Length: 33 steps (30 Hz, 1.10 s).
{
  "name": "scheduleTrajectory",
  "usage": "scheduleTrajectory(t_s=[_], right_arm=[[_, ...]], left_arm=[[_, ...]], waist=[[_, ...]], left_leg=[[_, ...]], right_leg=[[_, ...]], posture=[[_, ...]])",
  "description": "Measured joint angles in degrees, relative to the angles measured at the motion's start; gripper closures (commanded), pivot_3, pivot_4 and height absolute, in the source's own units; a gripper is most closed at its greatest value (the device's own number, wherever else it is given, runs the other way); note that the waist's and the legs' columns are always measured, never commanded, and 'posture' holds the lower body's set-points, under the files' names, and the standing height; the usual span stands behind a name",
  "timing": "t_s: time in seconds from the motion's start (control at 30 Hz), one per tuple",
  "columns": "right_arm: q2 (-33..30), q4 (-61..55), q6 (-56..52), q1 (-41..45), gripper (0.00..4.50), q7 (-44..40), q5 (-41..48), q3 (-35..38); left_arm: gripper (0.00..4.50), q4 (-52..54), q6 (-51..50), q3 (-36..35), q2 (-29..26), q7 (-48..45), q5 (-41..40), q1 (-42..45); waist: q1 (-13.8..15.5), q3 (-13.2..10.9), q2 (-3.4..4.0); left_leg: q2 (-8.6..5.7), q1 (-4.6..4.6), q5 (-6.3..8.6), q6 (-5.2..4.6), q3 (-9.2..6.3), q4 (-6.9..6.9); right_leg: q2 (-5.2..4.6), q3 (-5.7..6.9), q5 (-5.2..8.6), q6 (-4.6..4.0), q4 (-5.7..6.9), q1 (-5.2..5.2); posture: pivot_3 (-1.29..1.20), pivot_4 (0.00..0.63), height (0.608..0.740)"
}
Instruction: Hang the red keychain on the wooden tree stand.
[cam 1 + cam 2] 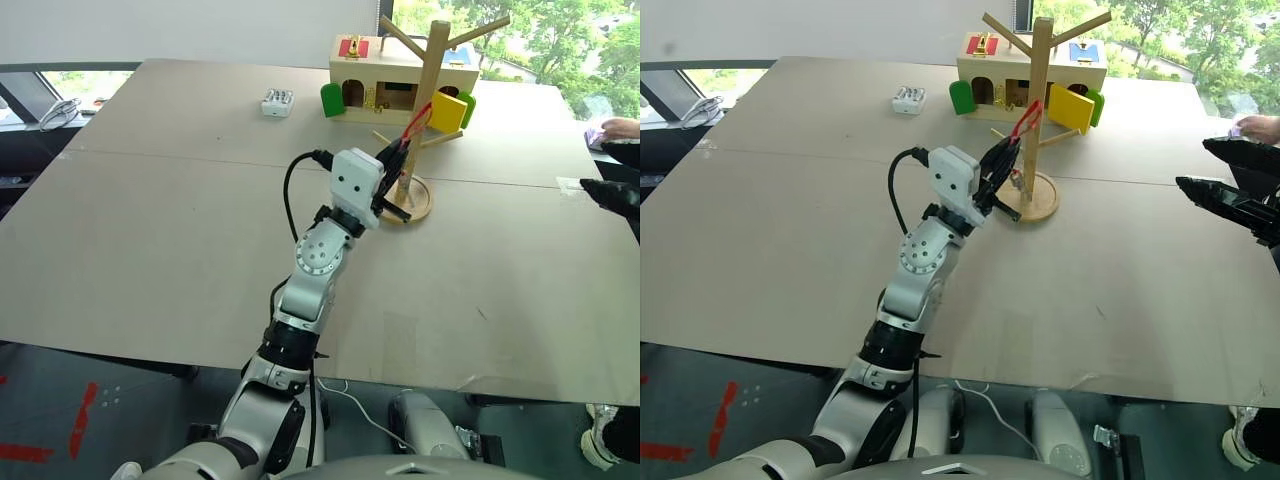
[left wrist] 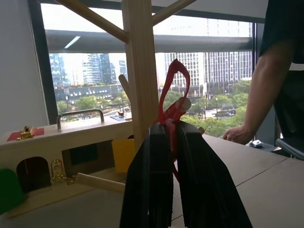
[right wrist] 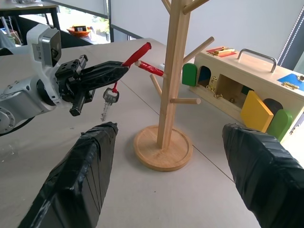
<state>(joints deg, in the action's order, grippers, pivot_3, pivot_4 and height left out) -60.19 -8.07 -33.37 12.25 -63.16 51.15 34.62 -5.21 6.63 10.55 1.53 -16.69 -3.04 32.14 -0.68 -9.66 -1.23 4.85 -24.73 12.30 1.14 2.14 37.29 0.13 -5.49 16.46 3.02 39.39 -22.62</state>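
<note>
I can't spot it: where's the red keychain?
In the right wrist view, the red keychain is pinched in the left claw, beside the wooden tree stand.

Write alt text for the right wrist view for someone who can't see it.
The left tool holds the red keychain beside the wooden tree stand, its loop lying over a peg and its key dangling. A wooden toy house stands behind; the right tool's open fingers frame the foreground.

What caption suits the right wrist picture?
Left gripper holds the red keychain up beside the wooden tree stand.
</note>
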Motion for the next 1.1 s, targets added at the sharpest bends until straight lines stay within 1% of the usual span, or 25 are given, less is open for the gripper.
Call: scheduleTrajectory(t_s=[0.53, 0.7, 0.73, 0.77, 0.8, 0.87, 0.93, 0.97, 1.0, 1.03, 1.07, 1.1], right_arm=[[1.4, -0.4, 0.1, 0.6, 0.69, 0.0, -0.9, -0.2], [1.7, -0.7, 0.1, 0.6, 0.69, 0.1, -1.0, -0.2], [1.9, -0.8, 0.1, 0.6, 0.69, 0.1, -1.1, -0.2], [1.9, -0.8, 0.1, 0.6, 0.69, 0.1, -1.2, -0.2], [1.9, -0.8, 0.1, 0.6, 0.69, 0.1, -1.2, -0.2], [1.9, -0.8, 0.1, 0.5, 0.69, 0.1, -1.3, -0.2], [2.0, -0.8, 0.1, 0.5, 0.69, 0.1, -1.4, -0.2], [2.1, -0.9, 0.1, 0.5, 0.69, 0.2, -1.4, -0.2], [2.2, -0.9, 0.1, 0.5, 0.69, 0.2, -1.4, -0.2], [2.3, -1.0, 0.1, 0.5, 0.69, 0.2, -1.4, -0.2], [2.4, -1.0, 0.1, 0.5, 0.69, 0.3, -1.4, -0.2], [2.4, -1.1, 0.1, 0.5, 0.69, 0.5, -1.4, -0.2]], left_arm=[[4.45, -1.4, -0.1, 0.8, 0.3, 0.5, 1.7, -0.3], [4.45, -4.9, -0.3, 0.8, 0.5, 1.3, 3.0, 1.6], [3.71, -5.3, -0.3, 0.7, 0.8, 1.7, 3.0, 2.1], [3.46, -5.5, -0.3, 0.7, 1.0, 1.8, 3.0, 2.4], [3.06, -5.6, -0.3, 0.7, 1.1, 1.9, 3.0, 2.4], [2.11, -5.6, -0.3, 0.6, 1.3, 1.9, 3.0, 2.4], [1.44, -5.6, -0.3, 0.5, 1.3, 2.0, 3.0, 2.4], [1.01, -5.6, -0.4, 0.4, 1.4, 2.0, 2.9, 2.4], [0.78, -5.6, -0.4, 0.2, 1.5, 2.0, 2.8, 2.4], [0.22, -5.6, -0.4, 0.1, 1.5, 2.0, 2.8, 2.4], [0.02, -5.6, -0.5, 0.1, 1.6, 1.9, 2.8, 2.4], [0.02, -5.6, -0.7, 0.1, 1.6, 1.9, 2.8, 2.4]], waist=[[0.0, 0.0, 0.01], [0.0, 0.0, 0.0], [0.0, 0.0, 0.0], [0.0, 0.0, 0.0], [0.0, 0.0, 0.01], [0.0, 0.0, 0.01], [0.0, 0.0, 0.01], [0.0, 0.0, 0.0], [0.0, 0.0, 0.01], [0.0, 0.0, 0.01], [0.0, 0.0, 0.01], [0.0, 0.0, 0.01]], left_leg=[[0.0, 0.0, 0.0, 0.0, -0.01, 0.0], [0.0, -0.01, 0.0, 0.0, -0.01, 0.0], [-0.01, 0.0, 0.0, 0.0, -0.01, 0.0], [-0.01, 0.0, 0.0, 0.0, -0.01, 0.0], [-0.01, 0.0, 0.0, 0.0, -0.01, 0.0], [0.0, 0.0, 0.0, 0.0, -0.01, -0.01], [0.0, 0.0, 0.0, 0.0, -0.01, 0.0], [-0.01, 0.0, 0.0, 0.0, -0.01, 0.0], [-0.01, 0.0, 0.0, 0.0, -0.01, 0.0], [-0.01, 0.0, 0.0, 0.0, -0.01, 0.0], [-0.01, 0.0, 0.0, 0.0, -0.01, 0.0], [-0.01, 0.0, 0.0, 0.0, -0.01, 0.0]], right_leg=[[0.0, 0.0, 0.0, 0.0, 0.0, 0.0], [0.0, 0.01, 0.0, 0.0, 0.0, 0.0], [0.0, 0.0, 0.0, 0.0, 0.0, 0.0], [0.0, 0.0, 0.0, 0.0, 0.0, 0.0], [0.0, 0.01, 0.0, 0.0, 0.0, 0.0], [0.0, 0.0, 0.0, 0.0, 0.0, 0.0], [0.0, 0.0, 0.0, 0.0, 0.0, 0.0], [0.0, 0.0, 0.0, 0.0, 0.0, 0.0], [0.0, 0.0, 0.0, 0.0, 0.0, 0.0], [0.0, 0.01, 0.0, 0.0, 0.0, 0.0], [0.0, 0.0, 0.0, 0.0, 0.0, 0.0], [0.0, 0.0, 0.0, 0.0, 0.0, 0.0]], posture=[[0.0, 0.15, 0.735], [0.0, 0.15, 0.735], [0.0, 0.15, 0.735], [0.0, 0.15, 0.735], [0.0, 0.15, 0.735], [0.0, 0.15, 0.735], [0.0, 0.15, 0.735], [0.0, 0.15, 0.735], [0.0, 0.15, 0.735], [0.0, 0.15, 0.735], [0.0, 0.15, 0.735], [0.0, 0.15, 0.735]])
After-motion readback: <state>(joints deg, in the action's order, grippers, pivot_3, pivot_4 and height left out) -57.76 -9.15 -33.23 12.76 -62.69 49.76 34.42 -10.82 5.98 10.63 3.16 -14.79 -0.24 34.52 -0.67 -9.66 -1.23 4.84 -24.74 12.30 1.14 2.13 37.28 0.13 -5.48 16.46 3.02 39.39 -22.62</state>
